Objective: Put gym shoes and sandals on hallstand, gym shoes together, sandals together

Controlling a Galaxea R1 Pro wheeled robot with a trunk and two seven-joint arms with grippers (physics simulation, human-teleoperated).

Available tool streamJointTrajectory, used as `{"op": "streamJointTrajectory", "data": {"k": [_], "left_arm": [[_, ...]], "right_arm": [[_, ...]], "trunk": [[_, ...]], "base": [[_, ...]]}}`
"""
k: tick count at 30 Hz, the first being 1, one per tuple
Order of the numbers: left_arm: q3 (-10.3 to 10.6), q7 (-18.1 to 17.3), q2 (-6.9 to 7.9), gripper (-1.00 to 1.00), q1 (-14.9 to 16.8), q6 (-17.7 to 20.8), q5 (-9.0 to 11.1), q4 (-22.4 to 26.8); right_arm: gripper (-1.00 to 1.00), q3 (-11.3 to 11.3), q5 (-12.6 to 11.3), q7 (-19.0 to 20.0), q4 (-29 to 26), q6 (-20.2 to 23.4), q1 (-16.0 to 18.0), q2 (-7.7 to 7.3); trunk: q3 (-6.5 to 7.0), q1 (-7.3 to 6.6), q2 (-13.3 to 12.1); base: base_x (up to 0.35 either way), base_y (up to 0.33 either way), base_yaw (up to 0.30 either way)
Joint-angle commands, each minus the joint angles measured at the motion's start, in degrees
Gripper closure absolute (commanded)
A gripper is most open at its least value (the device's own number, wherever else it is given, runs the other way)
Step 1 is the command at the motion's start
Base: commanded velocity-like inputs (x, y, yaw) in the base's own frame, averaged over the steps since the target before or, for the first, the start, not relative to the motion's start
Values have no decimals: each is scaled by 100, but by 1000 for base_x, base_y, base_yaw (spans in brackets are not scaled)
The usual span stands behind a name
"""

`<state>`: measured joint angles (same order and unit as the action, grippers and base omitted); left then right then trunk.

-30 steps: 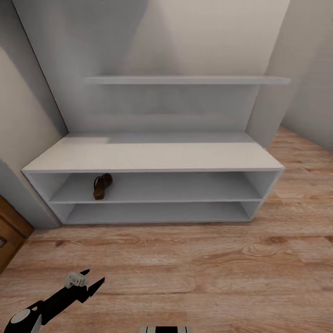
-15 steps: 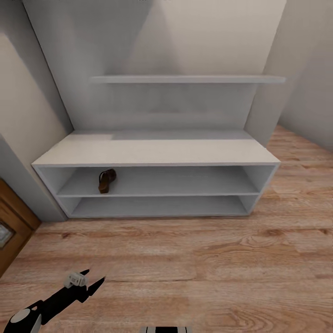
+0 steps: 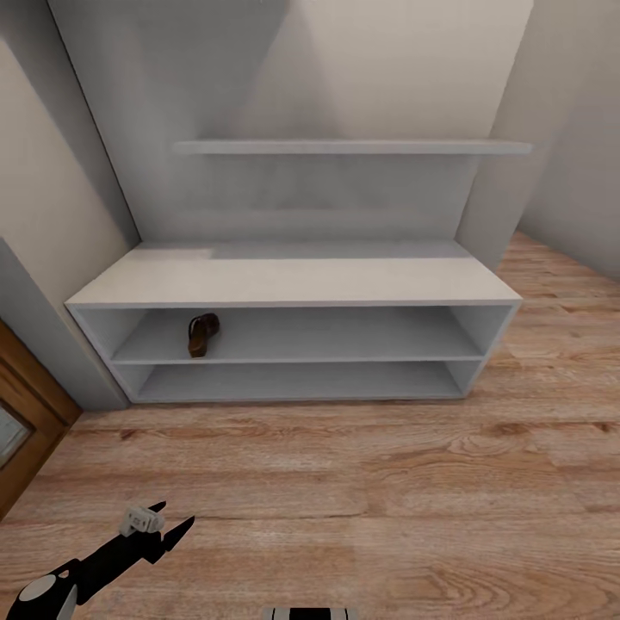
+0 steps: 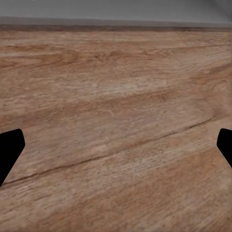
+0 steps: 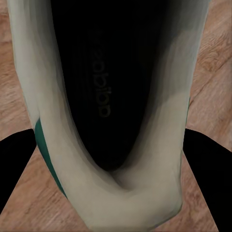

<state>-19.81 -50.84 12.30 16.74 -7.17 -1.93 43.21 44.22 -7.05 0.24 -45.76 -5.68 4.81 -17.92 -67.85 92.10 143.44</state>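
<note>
- the head view takes in the hallstand (image 3: 293,284) across the middle of the frame, against a pale wall, with the corridor floor (image 3: 362,499) filling the lower half.
- one sandal (image 3: 202,334) lies on the upper of the two open shelf rows, toward the left end of that row; its long axis runs front to back, tilted slightly, with its lower end near the shelf's front edge. which end is the toe is too small to tell.
- the bench top, the lower shelf row and the floating shelf (image 3: 353,147) at upper centre carry no shoes in this view.
- the left gripper (image 3: 159,532) sits in the lower left corner of the head view, dark fingers parted, over bare planks.
- the left wrist view gives wood grain with a grey strip along the top edge; the two black fingertips (image 4: 9,150) sit at the far left and far right edges, spread wide with nothing between them.
- the right wrist view gives what the head view does not: a gym shoe (image 5: 111,121) seen close, looking into its dark opening, white upper with a green patch at lower left, long axis running top to bottom of the frame.
- the right gripper (image 5: 113,179) has a black finger on each side of the shoe, in the lower corners, closed against its sides, with floor behind.
- a brown wooden door edge (image 3: 26,430) shows at the left edge of the head view.
</note>
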Motion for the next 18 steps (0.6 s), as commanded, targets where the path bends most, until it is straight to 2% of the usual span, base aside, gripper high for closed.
{"op": "streamJointTrajectory", "data": {"k": [1,4,8,9,11,12,13,14,16,18], "left_arm": [[-15,-22,-3,-100,4,-39,-22,-4],[-14,-24,-7,-100,4,-66,-21,-5],[-14,-45,-5,-100,3,-79,-14,-6],[-14,-49,-3,-100,2,-80,-15,-6],[-14,-52,-5,-100,-1,-81,-16,-6],[-14,-54,-6,-100,-2,-82,-17,-6],[-14,-56,-4,-100,-3,-82,-17,-6],[-14,-57,-3,-100,-4,-84,-19,-6],[-14,-57,-1,-100,-7,-88,-23,-6],[-17,-57,0,-100,-10,-90,-25,-6]], "right_arm": [[100,-6,-58,4,10,-21,2,-1],[100,-54,-37,11,48,-28,2,56],[100,-551,23,18,67,-23,2,231],[100,-920,78,15,59,-22,5,301],[100,-1379,135,-6,50,-22,7,362],[100,-1877,175,-25,39,-19,9,417],[100,-2616,211,-41,18,-16,13,511],[100,-3132,233,-53,15,7,57,613],[100,-3429,249,-69,10,42,180,741],[100,-3586,268,-126,13,130,383,903]], "trunk": [[-4,-1,2],[-4,-1,2],[-4,-1,2],[-4,-1,2],[-4,-1,2],[-4,-1,2],[-4,-1,2],[-4,-1,2],[-4,-1,2],[-4,-1,2]], "base": [[0,0,0],[0,0,0],[0,0,0],[0,0,0],[0,0,0],[0,0,0],[0,0,0],[0,0,0],[0,0,0],[0,0,0]]}}
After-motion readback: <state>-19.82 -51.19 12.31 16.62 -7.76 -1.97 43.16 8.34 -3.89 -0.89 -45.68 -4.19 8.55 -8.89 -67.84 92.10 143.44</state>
